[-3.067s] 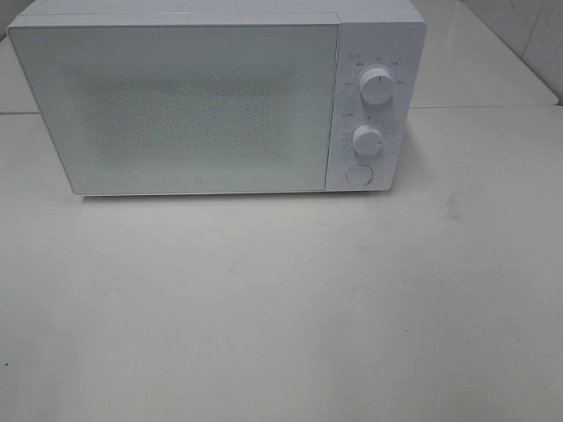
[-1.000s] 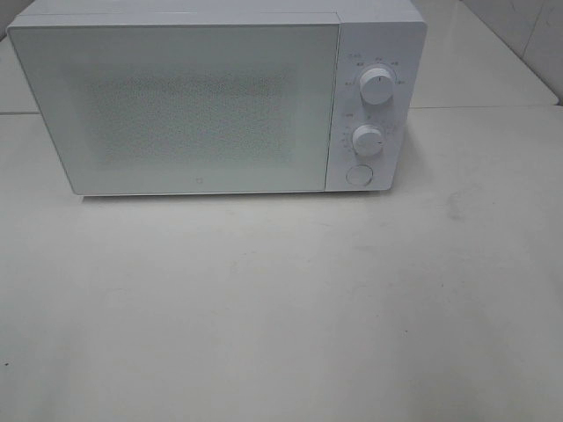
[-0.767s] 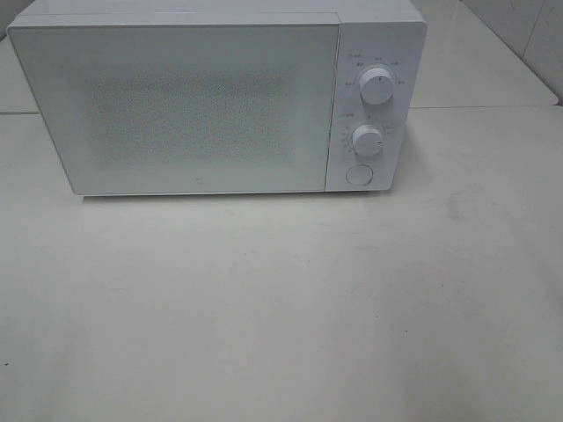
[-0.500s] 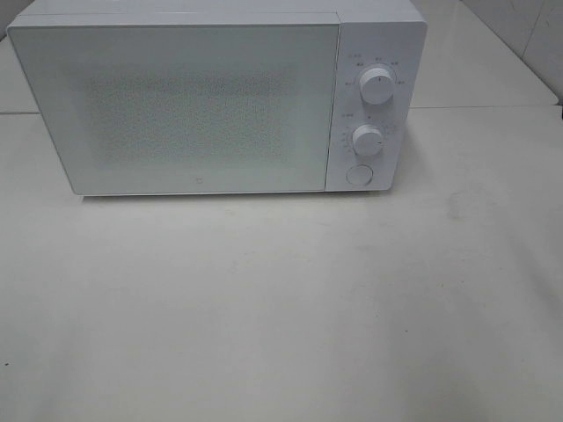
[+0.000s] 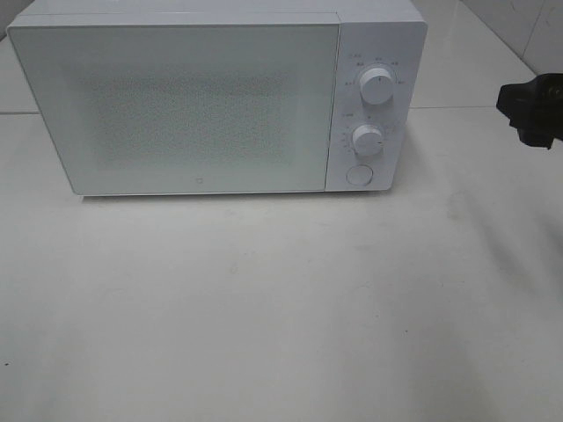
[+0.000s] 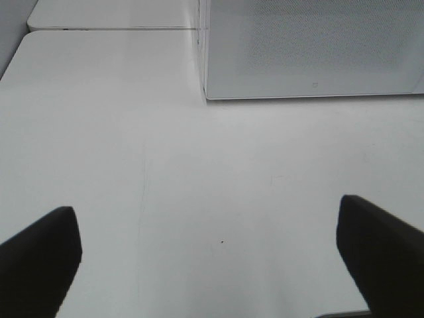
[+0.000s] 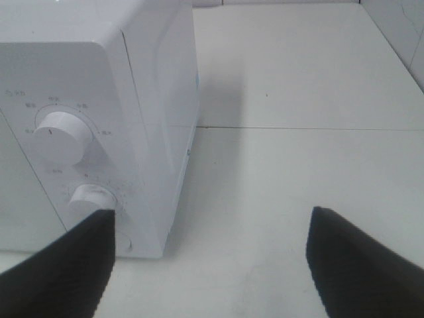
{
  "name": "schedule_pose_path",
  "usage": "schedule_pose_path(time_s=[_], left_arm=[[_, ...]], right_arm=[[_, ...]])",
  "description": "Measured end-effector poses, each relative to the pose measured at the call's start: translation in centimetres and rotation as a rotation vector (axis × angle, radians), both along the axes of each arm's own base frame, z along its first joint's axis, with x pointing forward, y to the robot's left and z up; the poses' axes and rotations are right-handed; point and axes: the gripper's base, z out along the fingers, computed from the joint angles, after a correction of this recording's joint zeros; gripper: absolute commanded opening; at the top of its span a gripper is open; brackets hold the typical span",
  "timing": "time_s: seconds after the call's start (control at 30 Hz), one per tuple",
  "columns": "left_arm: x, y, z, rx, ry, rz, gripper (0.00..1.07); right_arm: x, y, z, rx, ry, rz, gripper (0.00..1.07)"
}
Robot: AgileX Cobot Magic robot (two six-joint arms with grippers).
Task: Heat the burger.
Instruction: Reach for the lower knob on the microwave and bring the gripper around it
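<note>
The white microwave [image 5: 202,105] sits on the white table [image 5: 281,308]. Its door [image 5: 185,110] is shut.

I cannot see the burger in any view. It is not on the table in front of the microwave. The door has a dotted window, but nothing shows through it. So I cannot tell if the burger is inside or somewhere out of sight.

The left gripper [image 6: 205,212] hangs over the bare table in front of the microwave. Its jaws are wide apart and hold nothing.

The right gripper [image 7: 209,225] is off to the right of the microwave, near the side with the controls. Its jaws are apart too, with nothing in them. It touches nothing.

On that side are the top knob [image 5: 376,86], the lower knob [image 5: 368,141] and the round button [image 5: 357,174] under them.

I think the job is near its start or near its end. If the burger is outside, the door must be opened and the burger put in. If it is inside, a knob needs turning. The pictures do not say which.
</note>
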Motion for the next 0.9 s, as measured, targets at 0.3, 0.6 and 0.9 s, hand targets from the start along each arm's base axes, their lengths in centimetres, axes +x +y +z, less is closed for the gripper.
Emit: schedule_pose_path(time_s=[0.3,0.6,0.9], left_arm=[[0.0,0.0,0.0,0.0,0.0,0.0,1.0],[0.0,0.0,0.0,0.0,0.0,0.0,1.0],[0.0,0.0,0.0,0.0,0.0,0.0,1.0]], right_arm=[[0.1,1.9,-3.2,-0.03,-0.158,-0.001,0.76],[0.3,4.1,-4.9,-0.053,-0.167,-0.023,0.76],[-0.3,6.6,-6.9,-0.019,-0.19,-0.139,0.76]])
